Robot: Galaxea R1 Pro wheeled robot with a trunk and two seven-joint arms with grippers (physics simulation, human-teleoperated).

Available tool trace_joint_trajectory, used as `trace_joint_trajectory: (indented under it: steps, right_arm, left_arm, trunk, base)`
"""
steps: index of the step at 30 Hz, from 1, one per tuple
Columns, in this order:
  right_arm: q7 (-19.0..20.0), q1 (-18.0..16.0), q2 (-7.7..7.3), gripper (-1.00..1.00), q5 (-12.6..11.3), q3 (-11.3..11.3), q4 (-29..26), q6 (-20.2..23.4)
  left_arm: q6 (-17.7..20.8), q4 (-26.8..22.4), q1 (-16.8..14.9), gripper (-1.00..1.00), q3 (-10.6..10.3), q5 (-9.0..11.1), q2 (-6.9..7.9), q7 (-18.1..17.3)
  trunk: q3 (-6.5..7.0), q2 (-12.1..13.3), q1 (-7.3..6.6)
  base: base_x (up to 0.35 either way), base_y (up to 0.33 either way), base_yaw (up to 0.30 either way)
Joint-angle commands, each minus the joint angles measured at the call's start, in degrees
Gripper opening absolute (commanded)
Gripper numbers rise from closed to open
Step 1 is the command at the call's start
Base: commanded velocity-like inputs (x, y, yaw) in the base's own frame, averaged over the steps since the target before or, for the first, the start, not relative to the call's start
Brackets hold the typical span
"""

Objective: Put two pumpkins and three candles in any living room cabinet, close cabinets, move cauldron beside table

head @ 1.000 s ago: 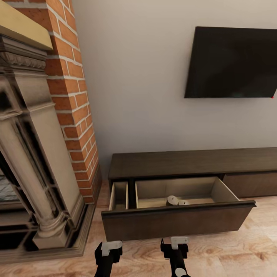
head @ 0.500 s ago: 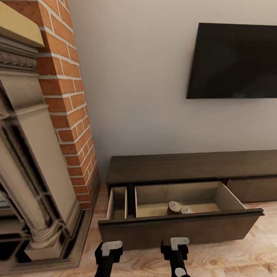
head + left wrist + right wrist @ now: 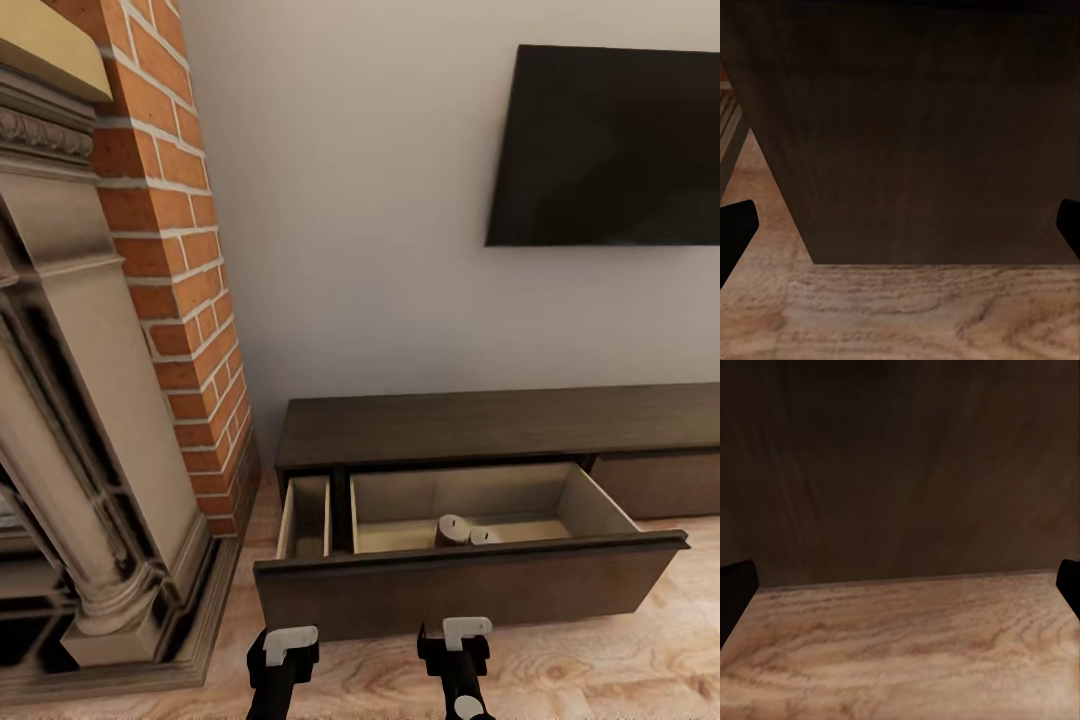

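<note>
The long dark-brown cabinet (image 3: 500, 420) stands against the wall with its left wide drawer (image 3: 470, 585) pulled out, showing a tan interior. Two grey-brown candles (image 3: 450, 527) (image 3: 484, 536) stand side by side inside it, towards the front. A narrow tan compartment (image 3: 308, 515) is open beside it. My left gripper (image 3: 283, 650) and right gripper (image 3: 455, 640) hang low just in front of the drawer front. Both are open, with black fingertips (image 3: 735, 225) (image 3: 735, 581) wide apart and nothing between them. The pumpkins, cauldron and table are out of view.
A brick fireplace (image 3: 170, 250) with a stone surround (image 3: 90, 420) and raised hearth edge stands close on the left. A black TV (image 3: 610, 145) hangs on the wall above the cabinet. Light wood floor (image 3: 600, 670) runs in front and to the right.
The whole head view has shifted, so the camera moved, and the fireplace and drawer look slightly larger. Both grippers keep their place in the picture, and the candles lie as before.
</note>
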Motion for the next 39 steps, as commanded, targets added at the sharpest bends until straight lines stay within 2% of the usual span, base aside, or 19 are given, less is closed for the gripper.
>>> trace_joint_trajectory:
  steps: [1, 13, 28, 39]
  right_arm:
    - [-0.2, 0.0, 0.03, 1.0, 0.6, -0.4, 0.1, -0.2]
    - [-0.2, 0.0, 0.03, 1.0, 0.6, -0.4, 0.1, -0.3]
    - [-0.1, 0.0, 0.03, 1.0, 0.6, -0.4, 0.1, -0.7]
    - [-0.1, 0.0, 0.03, 1.0, 0.6, -0.4, 0.1, -0.7]
  left_arm:
    - [-0.1, 0.0, 0.0, 1.0, -0.5, 0.1, 0.01, 0.5]
    - [-0.1, 0.0, 0.0, 1.0, -0.5, 0.0, 0.01, 0.5]
    - [-0.2, 0.0, 0.0, 1.0, -0.5, 0.0, 0.01, 0.5]
    - [-0.2, 0.0, 0.0, 1.0, -0.5, 0.0, 0.01, 0.5]
  trunk:
    - [-0.24, -0.4, 0.21]
    - [-2.39, -5.3, 2.85]
    - [-2.39, -5.3, 2.85]
    - [-2.39, -5.3, 2.85]
  base:
    - [0.0, 0.0, 0.0]
    - [0.0, 0.0, 0.0]
    - [0.02, 0.0, 0.0]
    - [0.273, 0.0, 0.0]
